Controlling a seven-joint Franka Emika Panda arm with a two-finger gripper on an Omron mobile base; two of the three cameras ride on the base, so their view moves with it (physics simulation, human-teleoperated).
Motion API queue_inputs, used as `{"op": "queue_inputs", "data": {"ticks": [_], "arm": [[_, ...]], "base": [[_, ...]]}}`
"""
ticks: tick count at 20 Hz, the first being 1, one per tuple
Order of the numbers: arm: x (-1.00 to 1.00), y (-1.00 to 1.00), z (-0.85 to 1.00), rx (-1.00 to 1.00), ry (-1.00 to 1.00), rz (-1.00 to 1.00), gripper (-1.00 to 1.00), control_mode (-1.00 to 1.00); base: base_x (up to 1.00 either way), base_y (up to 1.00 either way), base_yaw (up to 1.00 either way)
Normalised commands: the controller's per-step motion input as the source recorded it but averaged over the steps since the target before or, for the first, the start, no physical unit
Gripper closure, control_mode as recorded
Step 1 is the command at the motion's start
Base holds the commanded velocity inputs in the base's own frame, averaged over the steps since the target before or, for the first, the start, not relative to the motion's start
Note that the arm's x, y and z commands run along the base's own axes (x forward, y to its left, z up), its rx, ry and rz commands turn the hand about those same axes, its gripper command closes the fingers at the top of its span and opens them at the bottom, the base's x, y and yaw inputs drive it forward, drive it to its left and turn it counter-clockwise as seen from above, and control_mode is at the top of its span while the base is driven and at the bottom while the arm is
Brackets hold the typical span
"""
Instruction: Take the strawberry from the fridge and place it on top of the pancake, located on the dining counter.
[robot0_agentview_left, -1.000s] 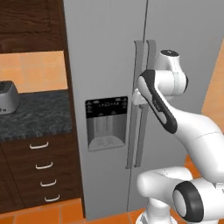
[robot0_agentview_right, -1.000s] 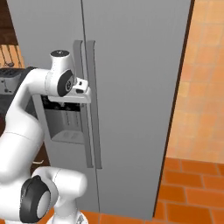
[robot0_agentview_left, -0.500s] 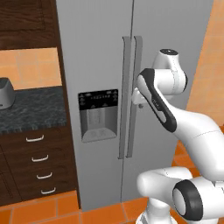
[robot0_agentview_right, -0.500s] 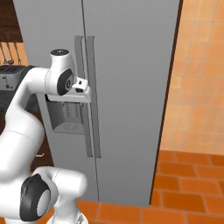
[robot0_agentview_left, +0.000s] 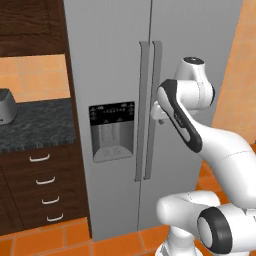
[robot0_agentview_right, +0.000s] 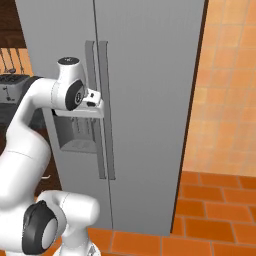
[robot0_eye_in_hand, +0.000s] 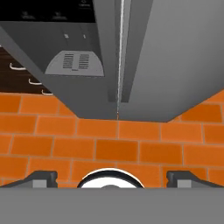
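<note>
The tall grey-silver side-by-side fridge (robot0_agentview_left: 150, 75) stands upright with both doors closed. Its long axis runs vertical, and its front faces the robot. Two long vertical handles (robot0_agentview_left: 149, 110) sit side by side at the middle seam of the fridge, also running up and down. On the left door of the fridge there is the black dispenser panel (robot0_agentview_left: 112, 113) with a grey recess under it.

The white arm with dark joints is bent in front of the fridge, and its hand is close to the handles at about the height of the dispenser panel. In the hand view the two small dark finger tips of the gripper (robot0_eye_in_hand: 111, 178) stand far apart, near the two sides of the picture, and nothing is between them, so the claw is wide open and holds nothing. This camera looks down along the fridge front, so the door seam (robot0_eye_in_hand: 119, 52) runs from the top to the orange tiled floor (robot0_eye_in_hand: 118, 148) below.

To the left of the fridge there is a dark speckled worktop (robot0_agentview_left: 35, 125) over dark brown wooden drawers (robot0_agentview_left: 42, 187) with small pale handles. A grey toaster (robot0_agentview_left: 6, 106) stands on this worktop. To the right of the fridge there is an orange tiled wall (robot0_agentview_right: 227, 85).
</note>
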Motion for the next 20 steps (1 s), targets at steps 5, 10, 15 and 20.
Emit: {"op": "queue_inputs", "data": {"ticks": [5, 10, 15, 20], "arm": [[0.44, -0.17, -0.01, 0.0, -0.09, 0.01, -1.0, -1.0], [0.73, -0.24, -0.01, 0.0, -0.28, 0.07, -1.0, -1.0], [0.68, 0.0, 0.0, 0.02, -0.25, 0.0, -1.0, -1.0], [0.5, 0.0, 0.05, 0.13, -0.05, -0.12, -1.0, -1.0]], "base": [[0.0, 0.0, 0.0], [0.0, 0.0, 0.0], [0.0, 0.0, 0.0], [0.0, 0.0, 0.0]]}}
